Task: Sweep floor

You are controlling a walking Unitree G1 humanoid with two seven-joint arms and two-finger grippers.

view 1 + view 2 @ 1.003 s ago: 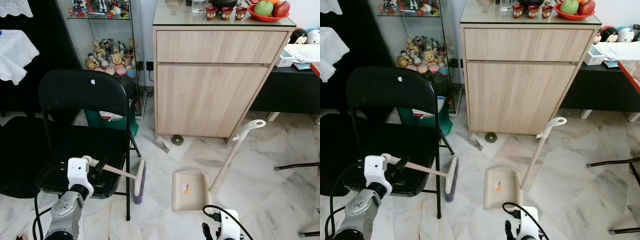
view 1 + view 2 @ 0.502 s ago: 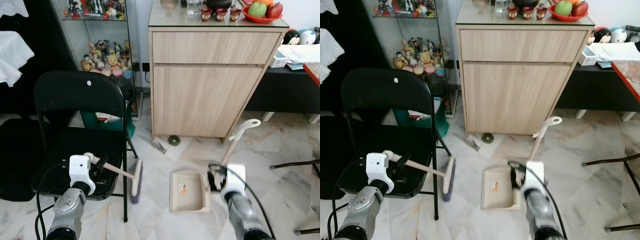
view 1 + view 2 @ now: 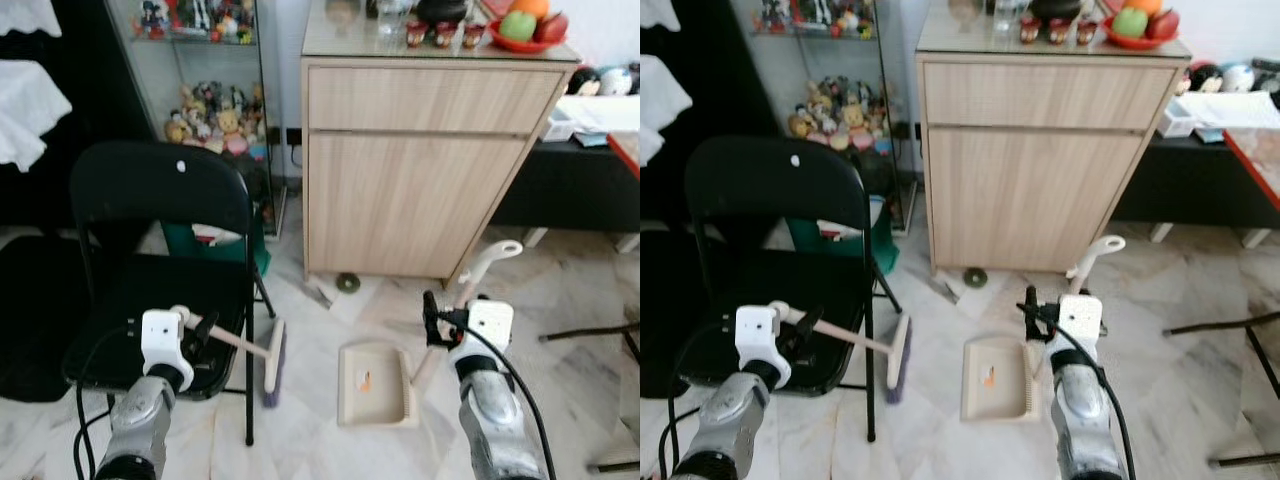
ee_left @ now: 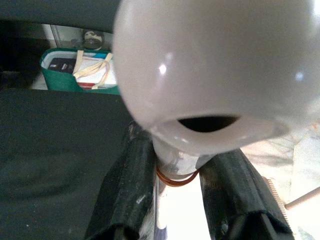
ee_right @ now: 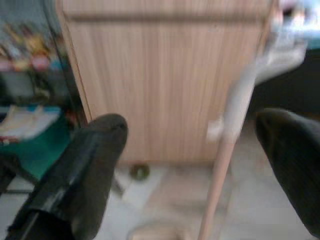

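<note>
My left gripper (image 3: 197, 330) is shut on the pale broom handle (image 3: 235, 342) over the chair seat's front edge. The left wrist view shows its fingers (image 4: 132, 190) clamped just below the handle's white knob (image 4: 200, 65). The broom head (image 3: 272, 362) rests on the floor beside the chair leg. A beige dustpan (image 3: 375, 385) lies on the marble floor, its long handle (image 3: 470, 290) leaning up to the right. My right gripper (image 3: 432, 312) is open beside that handle; in the right wrist view the handle (image 5: 227, 160) stands between the spread fingers (image 5: 95, 165).
A black folding chair (image 3: 155, 215) stands at the left. A wooden cabinet (image 3: 410, 180) is straight ahead, with a small round dark object (image 3: 347, 283) and a scrap (image 3: 320, 295) at its foot. A glass case of toys (image 3: 215, 110) is behind. A dark chair leg (image 3: 590, 330) is at the right.
My right arm has risen from the bottom edge and brought its open gripper up beside the dustpan handle. The left gripper still holds the broom in the same place.
</note>
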